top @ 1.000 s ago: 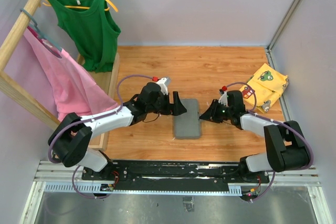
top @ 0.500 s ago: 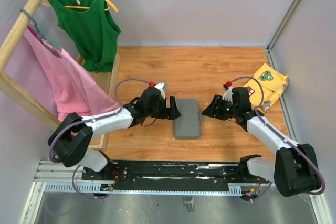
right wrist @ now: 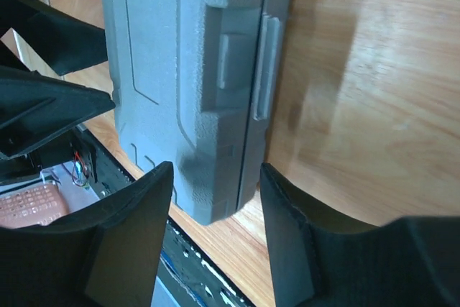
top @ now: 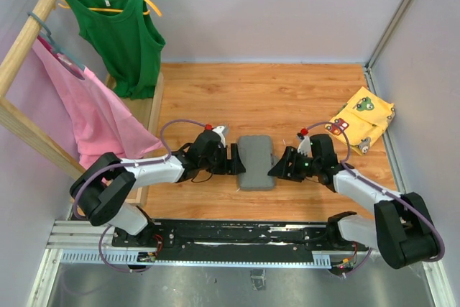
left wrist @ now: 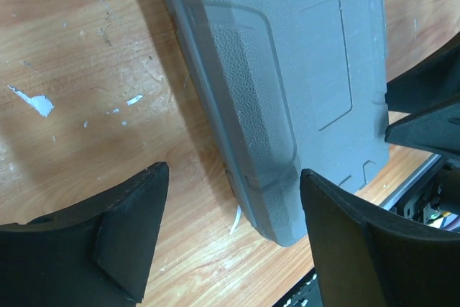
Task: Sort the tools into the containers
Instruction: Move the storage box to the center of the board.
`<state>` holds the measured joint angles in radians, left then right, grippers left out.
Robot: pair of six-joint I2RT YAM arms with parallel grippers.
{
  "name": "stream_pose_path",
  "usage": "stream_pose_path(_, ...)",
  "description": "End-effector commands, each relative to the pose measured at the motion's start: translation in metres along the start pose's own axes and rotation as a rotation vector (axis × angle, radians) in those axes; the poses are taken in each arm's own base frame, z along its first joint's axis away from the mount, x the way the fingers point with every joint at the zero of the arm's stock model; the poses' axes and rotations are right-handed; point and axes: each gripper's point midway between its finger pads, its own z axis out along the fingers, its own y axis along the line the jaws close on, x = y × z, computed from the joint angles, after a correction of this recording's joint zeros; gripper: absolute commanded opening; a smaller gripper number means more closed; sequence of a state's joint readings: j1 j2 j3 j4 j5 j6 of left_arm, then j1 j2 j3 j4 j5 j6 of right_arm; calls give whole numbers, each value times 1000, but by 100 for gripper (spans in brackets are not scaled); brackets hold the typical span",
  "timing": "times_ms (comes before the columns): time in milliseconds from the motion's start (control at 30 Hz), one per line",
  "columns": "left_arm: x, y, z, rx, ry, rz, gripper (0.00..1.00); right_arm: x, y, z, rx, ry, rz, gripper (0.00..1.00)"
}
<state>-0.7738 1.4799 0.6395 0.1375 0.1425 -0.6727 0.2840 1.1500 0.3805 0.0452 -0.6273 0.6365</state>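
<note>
Beside the case (top: 256, 161), left tool (top: 238, 159) and right tool (top: 279, 166) gape (empty).

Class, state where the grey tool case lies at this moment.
In the top view, the closed grey tool case lies on the wooden table near its front edge, between the left gripper and right gripper.

Table (top: 287, 98): grey case (top: 256, 161) (shut), yellow cloth (top: 361, 116)
</note>
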Motion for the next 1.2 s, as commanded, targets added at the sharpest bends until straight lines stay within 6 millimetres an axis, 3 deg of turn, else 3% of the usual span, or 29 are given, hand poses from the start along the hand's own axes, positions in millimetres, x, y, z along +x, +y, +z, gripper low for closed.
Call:
stream_pose_path(0, -3, -9, 5, 39, -19, -7, 75, 0, 17, 17, -65, -4, -4, 50)
stream_pose_path(167, -10, -3, 8, -3, -40, -5, 62, -12, 20, 35, -69, -18, 14, 35)
stream_pose_path(333, -16, 8, 9, -58, -57, -13, 59, -26, 23, 53, -61, -25, -5, 30)
stream_pose_path(533, -27, 24, 5, -136, -83, -4, 60, -34, 22, 58, -34, -21, -33, 46)
stream_pose_path(700, -43, 33, -6, -211, -130, 37, 72, -37, 16, 42, 53, -38, -99, 55)
stream_pose_path(900, -56, 31, -7, -230, -156, 65, 79, -54, 12, 35, 96, -78, -129, 60)
stream_pose_path(1167, -60, 36, 1, -135, -183, 3, 77, -72, 16, 50, 72, -96, -150, 66)
